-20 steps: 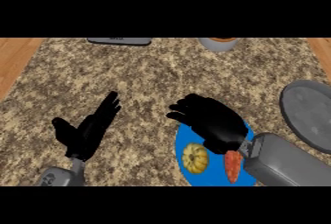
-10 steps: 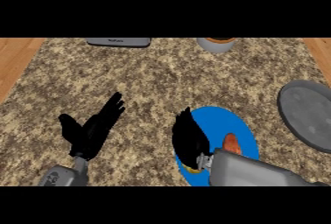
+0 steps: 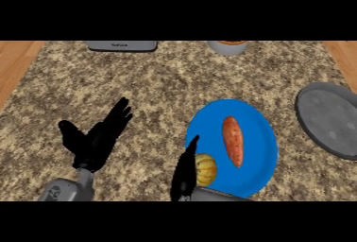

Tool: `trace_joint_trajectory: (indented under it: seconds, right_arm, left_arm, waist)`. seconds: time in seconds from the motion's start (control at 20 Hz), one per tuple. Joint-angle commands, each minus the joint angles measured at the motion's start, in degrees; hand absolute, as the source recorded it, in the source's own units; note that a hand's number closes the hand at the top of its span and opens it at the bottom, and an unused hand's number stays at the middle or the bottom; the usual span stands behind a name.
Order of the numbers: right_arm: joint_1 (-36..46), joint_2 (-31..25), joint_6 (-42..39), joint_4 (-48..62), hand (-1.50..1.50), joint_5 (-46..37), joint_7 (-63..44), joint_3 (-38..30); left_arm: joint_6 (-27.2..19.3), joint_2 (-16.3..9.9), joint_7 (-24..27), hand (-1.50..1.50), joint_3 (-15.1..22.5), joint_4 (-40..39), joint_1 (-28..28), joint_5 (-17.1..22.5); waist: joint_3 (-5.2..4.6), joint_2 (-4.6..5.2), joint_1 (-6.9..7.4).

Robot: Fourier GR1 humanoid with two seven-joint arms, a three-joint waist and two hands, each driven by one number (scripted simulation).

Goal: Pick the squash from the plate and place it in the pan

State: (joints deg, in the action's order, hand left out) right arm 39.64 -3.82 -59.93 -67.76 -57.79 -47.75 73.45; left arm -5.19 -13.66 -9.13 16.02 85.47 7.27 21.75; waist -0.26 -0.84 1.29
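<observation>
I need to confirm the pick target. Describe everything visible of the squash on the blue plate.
The squash is small, round and yellow-tan with ribbed segments. It sits on the near left part of the blue plate, beside a long orange vegetable without clearly touching it. The right hand stands edge-on at its left side, hiding that edge; contact cannot be told.
</observation>
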Motion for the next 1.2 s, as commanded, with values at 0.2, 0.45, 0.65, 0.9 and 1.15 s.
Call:
trace_joint_trajectory:
  seconds: [0.2, 0.45, 0.65, 0.9, 1.15]
  right_arm:
    - [-10.8, 3.7, -10.0, 0.6, -1.50, -2.8, -16.1, -1.9]
    - [-11.2, 3.7, -9.2, 1.6, -1.50, -6.0, -16.7, -1.3]
    - [-9.3, 3.8, -13.2, 0.6, -1.50, -9.3, -15.9, 0.5]
    - [-9.3, 3.8, -15.4, -0.1, -1.50, -12.4, -15.2, -1.8]
    - [-8.9, 3.8, -15.8, -0.5, -1.50, -13.1, -13.7, -2.0]
  left_arm:
    - [0.1, 0.2, -0.4, 0.00, 0.9, 2.3, -1.9, -0.5]
    - [0.6, -0.3, -0.4, 0.00, -0.4, 2.5, -1.3, -0.5]
    - [-0.8, 1.0, -2.8, 0.00, -0.7, 0.8, 2.3, -1.1]
    - [0.3, 1.2, 0.0, 0.00, -0.5, 1.0, -0.5, -2.0]
    - [2.1, 0.4, -1.0, 0.00, -2.1, 0.9, -1.0, -1.1]
  waist:
    - [0.25, 0.46, 0.39]
    - [0.26, 0.74, 0.57]
    - [0.26, 0.79, 0.02]
    - [0.26, 0.80, -0.23]
    - [0.26, 0.89, 0.03]
